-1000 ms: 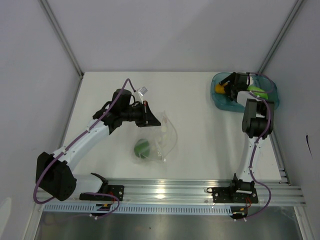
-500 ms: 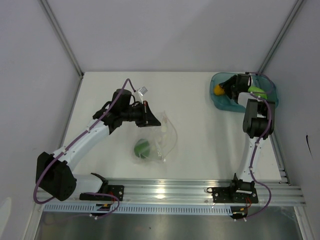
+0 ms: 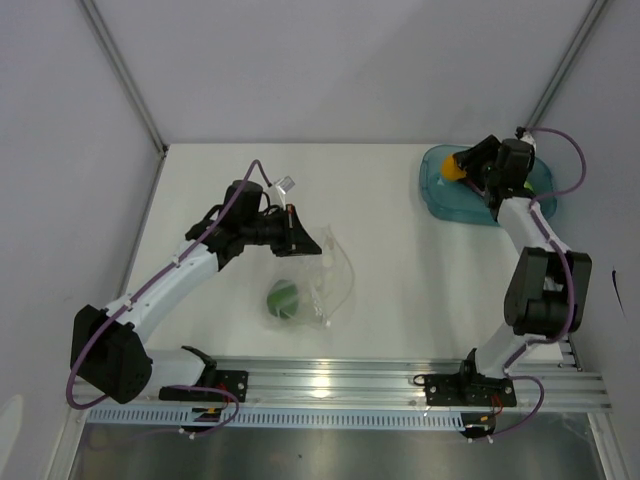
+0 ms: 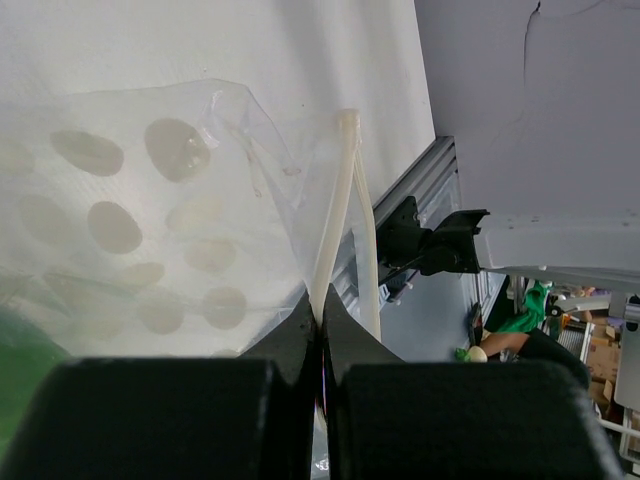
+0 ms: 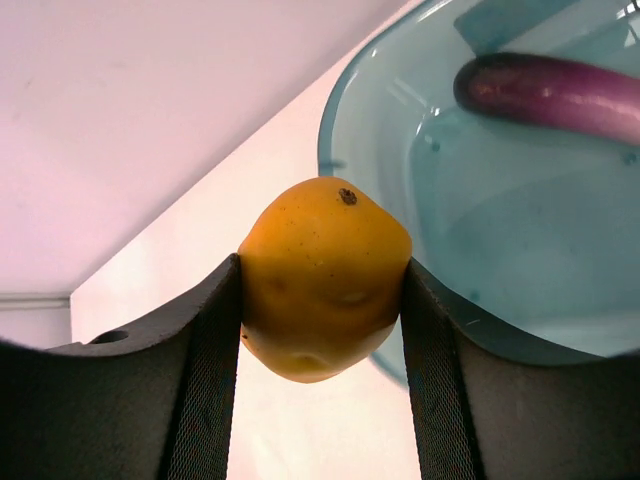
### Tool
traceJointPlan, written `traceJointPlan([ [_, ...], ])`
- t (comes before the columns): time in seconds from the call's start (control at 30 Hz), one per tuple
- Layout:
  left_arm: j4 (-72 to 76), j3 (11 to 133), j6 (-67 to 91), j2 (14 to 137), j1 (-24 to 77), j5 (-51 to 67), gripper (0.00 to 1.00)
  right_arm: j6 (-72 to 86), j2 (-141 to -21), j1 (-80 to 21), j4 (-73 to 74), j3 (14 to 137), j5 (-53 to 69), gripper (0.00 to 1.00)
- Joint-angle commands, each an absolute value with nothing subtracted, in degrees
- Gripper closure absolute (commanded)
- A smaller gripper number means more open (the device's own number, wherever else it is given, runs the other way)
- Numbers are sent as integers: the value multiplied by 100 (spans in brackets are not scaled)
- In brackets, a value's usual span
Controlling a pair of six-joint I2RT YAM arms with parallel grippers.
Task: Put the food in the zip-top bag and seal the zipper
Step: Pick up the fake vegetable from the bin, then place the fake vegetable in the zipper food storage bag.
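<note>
The clear zip-top bag (image 3: 325,280) lies mid-table with the dark-green pepper (image 3: 284,298) inside it. My left gripper (image 3: 303,241) is shut on the bag's zipper strip (image 4: 338,200) and holds that edge up. My right gripper (image 3: 466,167) is shut on the orange-yellow fruit (image 5: 322,275), which it holds above the left rim of the teal tray (image 3: 445,205); the fruit also shows in the top view (image 3: 457,165). The purple eggplant (image 5: 550,90) lies in the tray (image 5: 500,250). The light-green piece is mostly hidden.
The teal tray sits at the back right, close to the right wall. A metal rail (image 3: 400,385) runs along the near edge. Walls and corner posts enclose the table on three sides.
My right arm has swung its elbow out to the right and lifted the orange-yellow fruit out of the tray. The left gripper and the bag have not moved.
</note>
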State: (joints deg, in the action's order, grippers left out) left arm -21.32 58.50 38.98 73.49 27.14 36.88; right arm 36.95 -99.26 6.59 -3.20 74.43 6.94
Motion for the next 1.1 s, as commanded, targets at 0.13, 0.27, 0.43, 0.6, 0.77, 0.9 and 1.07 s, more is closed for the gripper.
traceJointPlan([
  [0.13,-2206,5994,3692,7374,2725,3972,99,3604,-7658,19,-141,5811,826,100],
  [0.27,-2241,6126,3577,7681,2725,3938,99,3507,-6559,-869,165,5265,589,100],
  [0.43,-2233,6301,3577,8138,2733,3964,99,3498,-5960,-1651,632,5142,738,100],
  [0.6,-2004,6363,3797,8209,2751,3955,99,3358,-5599,-2539,975,5203,747,100],
  [0.77,-2057,6433,3832,8174,2848,3929,99,3340,-5467,-3127,1037,5194,589,100],
  [0.9,-2047,6460,3858,8139,2900,3946,100,3357,-5624,-3479,949,5168,580,100],
  [1.07,-2022,6477,3867,8095,2900,3955,99,3313,-5836,-4007,940,5107,334,99],
])
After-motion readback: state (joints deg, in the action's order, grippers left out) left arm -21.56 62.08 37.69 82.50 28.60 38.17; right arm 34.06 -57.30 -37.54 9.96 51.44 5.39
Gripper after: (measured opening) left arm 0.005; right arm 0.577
